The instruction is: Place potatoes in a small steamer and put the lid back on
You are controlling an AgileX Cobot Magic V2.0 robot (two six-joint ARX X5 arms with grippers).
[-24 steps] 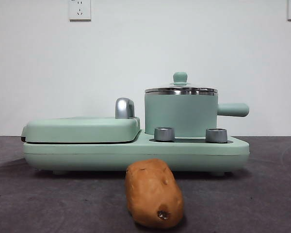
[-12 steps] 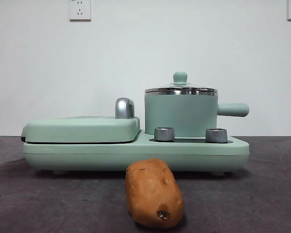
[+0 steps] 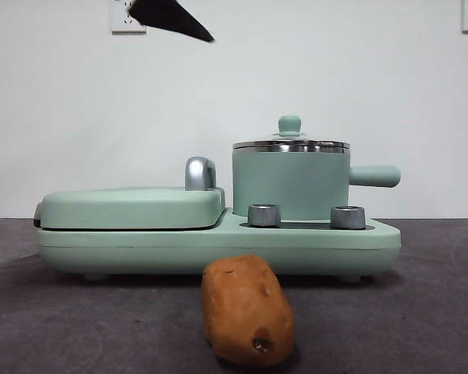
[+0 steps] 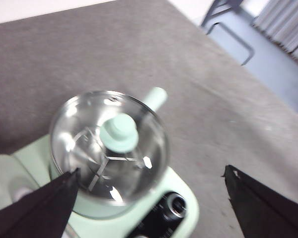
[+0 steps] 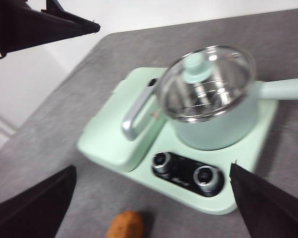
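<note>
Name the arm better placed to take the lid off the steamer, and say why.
Left, probably. The left gripper hangs open high above the lid, its knob below and to the right of the jaws. The right gripper, also open, sits farther back over the potato.

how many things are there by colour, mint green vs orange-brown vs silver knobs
mint green: 3, the cooker base, the griddle cover and the small steamer
orange-brown: 1, the potato
silver dial knobs: 2, one and another
total: 6
</note>
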